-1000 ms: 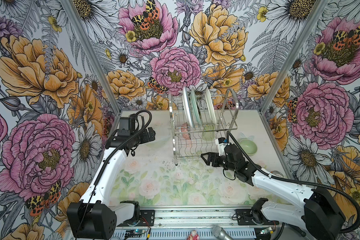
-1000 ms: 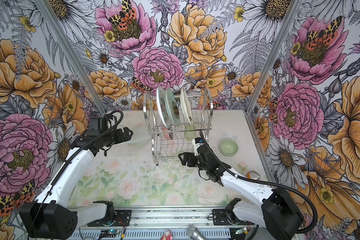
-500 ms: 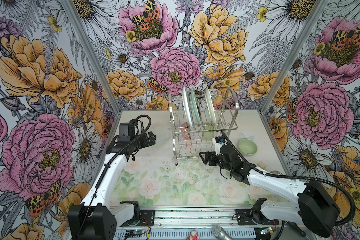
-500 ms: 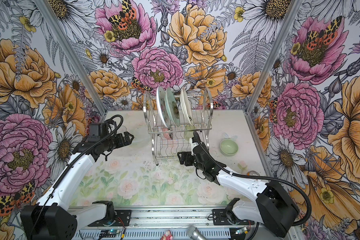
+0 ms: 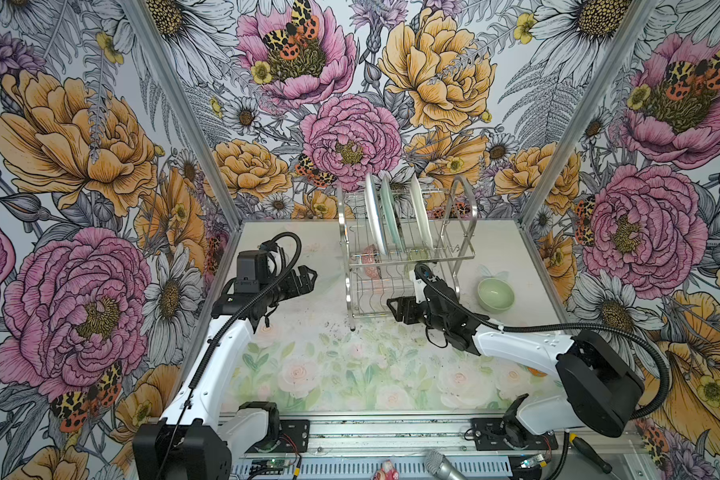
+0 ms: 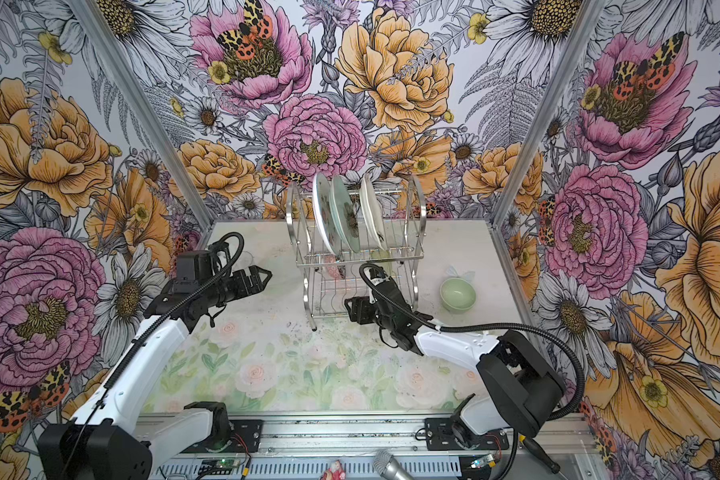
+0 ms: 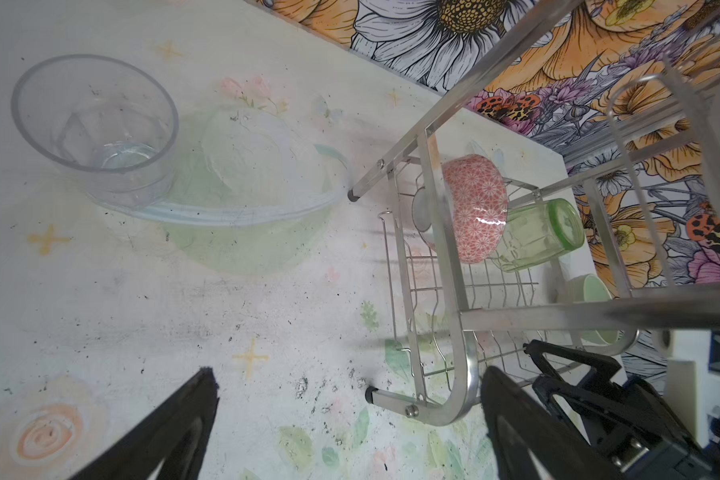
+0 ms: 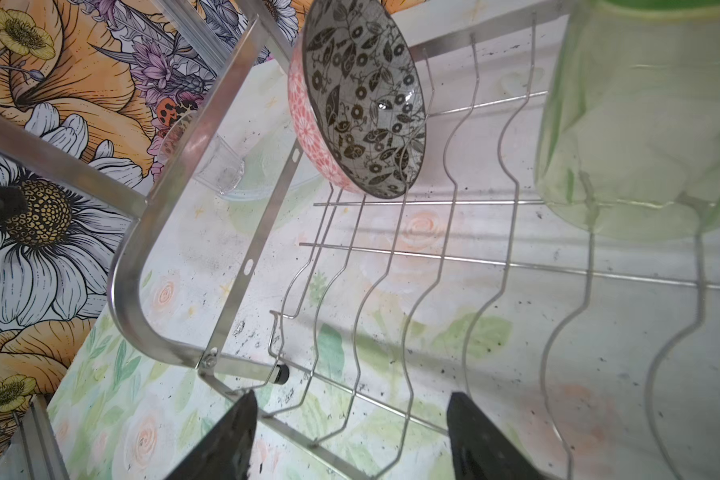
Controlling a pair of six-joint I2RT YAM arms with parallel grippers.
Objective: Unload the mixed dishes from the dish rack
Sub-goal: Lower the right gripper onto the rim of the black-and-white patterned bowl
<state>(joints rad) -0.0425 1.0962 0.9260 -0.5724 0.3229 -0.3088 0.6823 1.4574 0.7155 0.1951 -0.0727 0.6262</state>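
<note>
Right pincer sits at the 6 o'clock edge of the rack, level with the lower shelf, jaws partly apart and gripping nothing. In the right wrist view its black fingers flank the shelf's wavy wires without closing on them. Over at the rack's 9 o'clock, the left pincer hangs above the tabletop, clear of the rack, jaws wide and empty. The rack stands toward 12 o'clock on the tabletop, near the back wall. On its upper shelf three plates stand on edge in the slots. The white plate is nearest 9 o'clock, the aqua plate is just beside it, and the cream plate is farther toward 3 o'clock, past a gap. On the lower shelf a patterned bowl leans on its side near the 10 o'clock corner. It is pink outside with a black-and-white leaf print inside, and its opening faces the right pincer. A green tumbler stands on end just beside the bowl, at its 3 o'clock. Off the rack, a green bowl sits upright on the tabletop at the rack's 4 o'clock. A clear tumbler stands upright at the rack's 9 o'clock, beyond the left pincer. A clear dish with a greenish tint lies between that tumbler and the rack's leg.
</note>
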